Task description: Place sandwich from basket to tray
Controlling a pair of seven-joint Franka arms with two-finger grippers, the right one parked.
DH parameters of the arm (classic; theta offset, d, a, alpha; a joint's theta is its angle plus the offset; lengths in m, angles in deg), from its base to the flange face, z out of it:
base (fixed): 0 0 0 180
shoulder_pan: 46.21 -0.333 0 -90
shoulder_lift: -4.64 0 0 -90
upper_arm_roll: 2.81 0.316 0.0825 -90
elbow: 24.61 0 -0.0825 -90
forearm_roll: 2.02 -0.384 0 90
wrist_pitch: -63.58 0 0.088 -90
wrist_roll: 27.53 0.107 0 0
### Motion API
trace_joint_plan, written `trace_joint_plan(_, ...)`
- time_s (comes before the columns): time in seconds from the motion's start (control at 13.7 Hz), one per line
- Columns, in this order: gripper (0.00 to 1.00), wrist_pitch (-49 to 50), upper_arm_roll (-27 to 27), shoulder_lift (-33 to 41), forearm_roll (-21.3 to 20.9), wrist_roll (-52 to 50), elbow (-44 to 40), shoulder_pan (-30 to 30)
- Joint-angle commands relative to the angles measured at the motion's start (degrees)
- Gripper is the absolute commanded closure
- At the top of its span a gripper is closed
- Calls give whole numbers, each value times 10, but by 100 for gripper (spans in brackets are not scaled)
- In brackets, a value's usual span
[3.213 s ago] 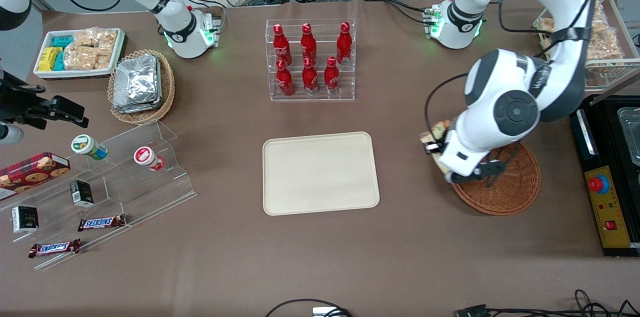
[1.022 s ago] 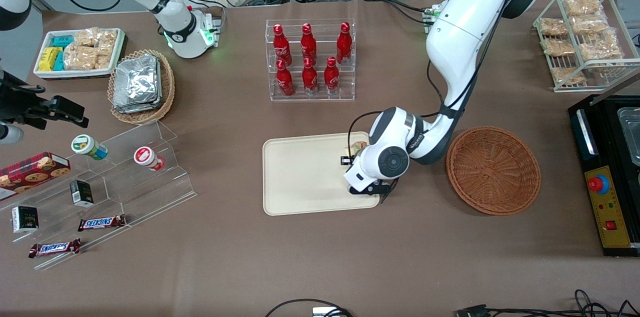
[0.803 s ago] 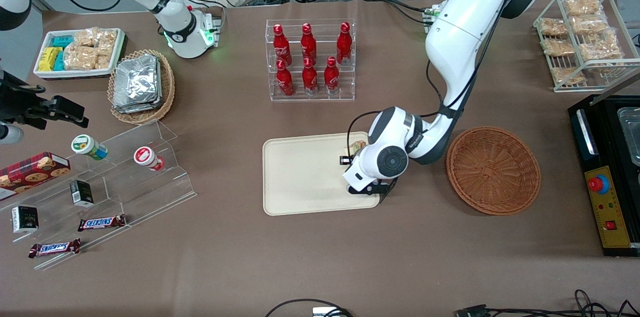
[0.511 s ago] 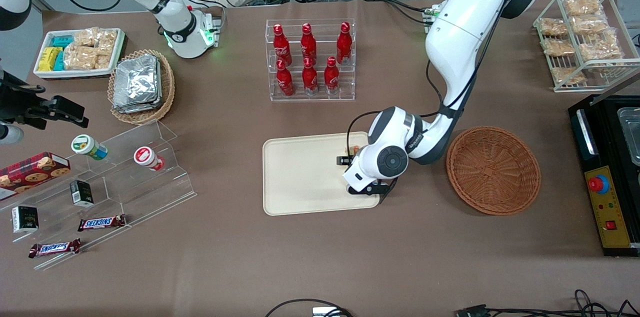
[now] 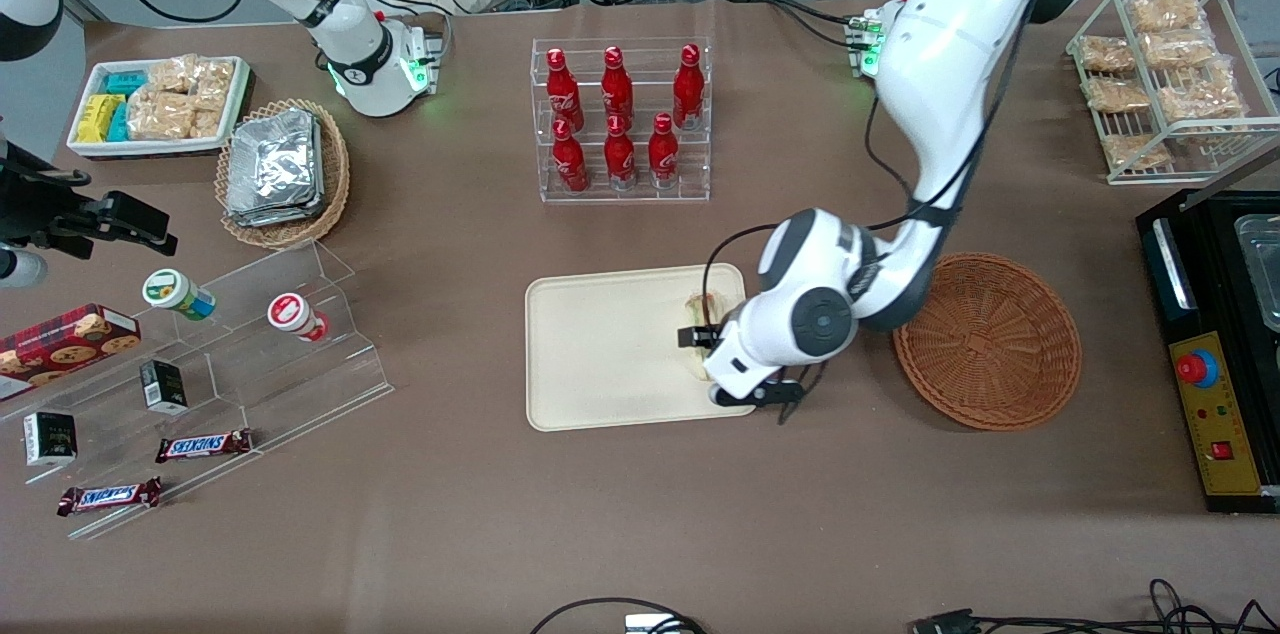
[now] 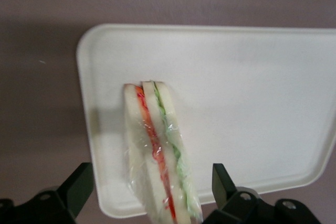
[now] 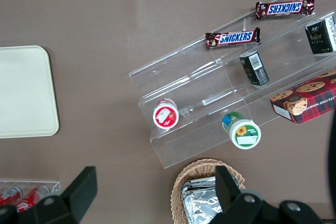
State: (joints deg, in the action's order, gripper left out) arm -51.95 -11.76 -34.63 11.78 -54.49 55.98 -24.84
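The tray [image 5: 610,354] lay in the middle of the counter [image 5: 640,514], nearer to the front camera than the rack of red bottles [image 5: 620,119]. The sandwich [image 6: 157,156] lay on the tray, along the short edge at the working arm's end, with its red and green filling lines showing. The hand [image 6: 149,195] hung just above it with its fingers [image 6: 79,187] spread wide, one at each side of the sandwich and not touching it. The basket [image 5: 990,344] stood beside the tray, toward the working arm's end of the counter.
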Motion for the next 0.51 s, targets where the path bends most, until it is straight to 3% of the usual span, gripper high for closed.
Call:
trace_joint_plan(0.0, 0, 69, 2, 90, 5, 1, 18, -49)
trace_joint_plan(0.29, 0, 208, 6, 207, -3, 7, 17, -138)
trace_joint_plan(0.44, 0, 266, 6, 254, -15, 62, 17, -189)
